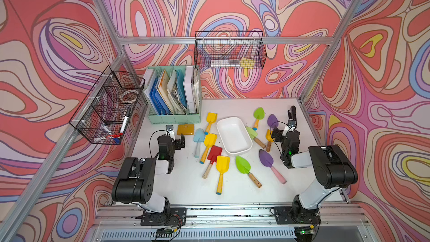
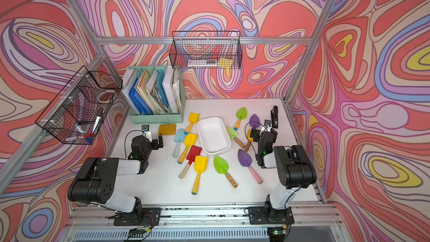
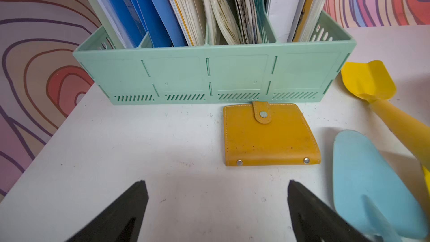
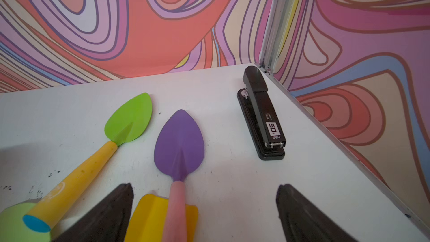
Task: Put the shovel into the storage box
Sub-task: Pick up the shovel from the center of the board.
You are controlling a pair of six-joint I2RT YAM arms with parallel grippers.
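Observation:
The white storage box [image 1: 233, 136] [image 2: 214, 136] sits empty mid-table in both top views. Several toy shovels lie around it: yellow [image 1: 210, 118], light blue [image 1: 199, 136], red [image 1: 214, 154], green [image 1: 243, 165] and purple [image 1: 266, 158]. My left gripper [image 1: 180, 142] [image 3: 216, 182] hangs open over bare table, left of the light blue shovel [image 3: 363, 175]. My right gripper [image 1: 274, 133] [image 4: 206, 186] is open to the right of the box. A purple shovel [image 4: 179, 140] has its pink handle lying between the fingers, across a yellow blade [image 4: 153, 215]. Neither gripper holds anything.
A mint-green file organizer [image 1: 174, 117] [image 3: 209, 75] stands at the back left with a yellow wallet [image 1: 185, 129] [image 3: 267, 136] in front. A black stapler [image 1: 292, 112] [image 4: 263, 117] lies by the right table edge. Two black wire baskets [image 1: 229, 51] [image 1: 107, 108] hang on the frame.

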